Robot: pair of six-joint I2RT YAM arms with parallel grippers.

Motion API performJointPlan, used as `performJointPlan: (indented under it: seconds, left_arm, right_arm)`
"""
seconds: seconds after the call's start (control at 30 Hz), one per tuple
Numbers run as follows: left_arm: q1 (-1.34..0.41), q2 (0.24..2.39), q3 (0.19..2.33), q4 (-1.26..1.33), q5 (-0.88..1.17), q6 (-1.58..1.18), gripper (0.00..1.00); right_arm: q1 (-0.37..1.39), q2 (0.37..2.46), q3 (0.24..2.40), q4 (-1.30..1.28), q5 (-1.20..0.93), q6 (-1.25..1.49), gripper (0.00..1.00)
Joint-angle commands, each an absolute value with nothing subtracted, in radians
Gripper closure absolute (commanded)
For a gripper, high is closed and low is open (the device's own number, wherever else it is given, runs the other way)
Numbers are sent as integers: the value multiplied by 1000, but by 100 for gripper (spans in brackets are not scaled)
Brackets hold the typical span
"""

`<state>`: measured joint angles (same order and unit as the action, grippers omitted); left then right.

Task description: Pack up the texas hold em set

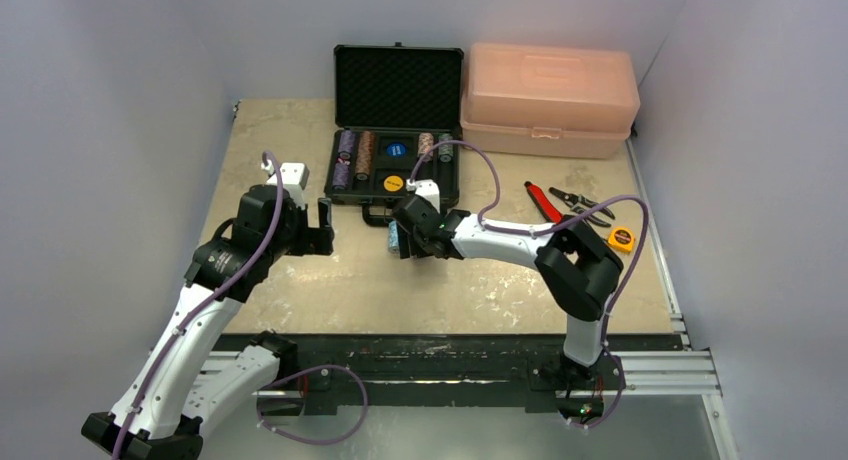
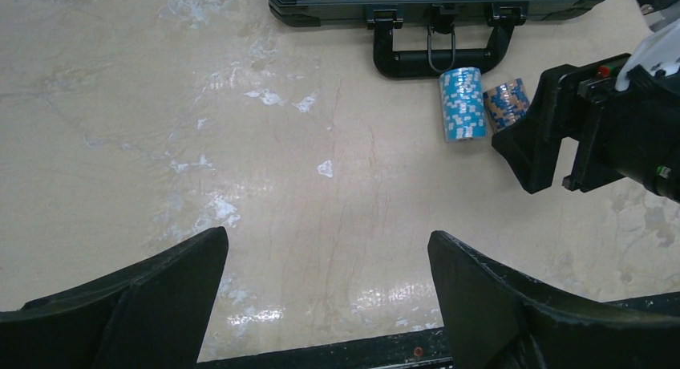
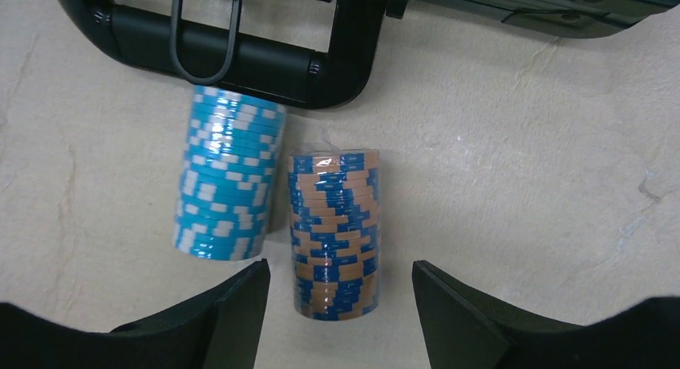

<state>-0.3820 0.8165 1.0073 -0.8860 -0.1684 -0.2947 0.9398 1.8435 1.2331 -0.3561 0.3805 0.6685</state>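
Poker chips are seen on their sides as a light blue stack (image 3: 228,176) and an orange-and-blue stack (image 3: 335,233), side by side on the table (image 1: 450,290), just before the handle (image 3: 240,60) of the open black case (image 1: 397,130), which is set at the far edge. The orange-and-blue stack is straddled by the parted right gripper (image 3: 337,277), seemingly untouched. The left gripper (image 2: 329,249) is held wide apart, gripping nothing.

One black case (image 1: 397,75). In its tray (image 1: 415,185) are four rows of chips (image 1: 366,152) and two discs: one blue disc (image 1: 396,149), one yellow disc (image 1: 393,183). Two loose chip stacks lie outside it, a pale blue stack (image 3: 228,176) and an orange-and-blue stack (image 3: 335,233). One pink toolbox (image 1: 548,95). Two hand tools — a red-handled tool (image 1: 542,202) and a dark tool (image 1: 585,205). One yellow tape measure (image 1: 621,239). Two robot arms — the left arm (image 1: 195,310) and the right arm (image 1: 500,237). One table (image 1: 300,280).
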Motion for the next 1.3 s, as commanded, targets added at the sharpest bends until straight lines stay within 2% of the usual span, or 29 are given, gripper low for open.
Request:
performJointPlan:
  seconds: [0.0,0.3,0.4,0.53,0.8,1.07,1.27]
  left_arm:
    - [-383,807,1006,-874,-177,-285,4]
    - [-383,808,1007,-872,-172,-284,4]
    - [-383,810,1007,-870,-172,-284,4]
    - [-382,812,1007,-871,-172,-284,4]
    - [-380,815,1007,-871,-167,-284,4]
    - [-379,811,1006,-870,-166,-285,4]
    - [-379,813,1007,-870,-166,-284,4]
  right_arm:
    - [937,1876,1289,-331,422,635,31]
    - [935,1901,1276,-317,423,637,36]
    - [934,1908,1278,-312,423,630,41]
    - [934,1917,1284,-317,421,629,51]
    - [934,1872,1279,-336,421,630,79]
    - [935,1827,1235,-337,418,648,98]
    - [936,1784,1202,-351,424,658,100]
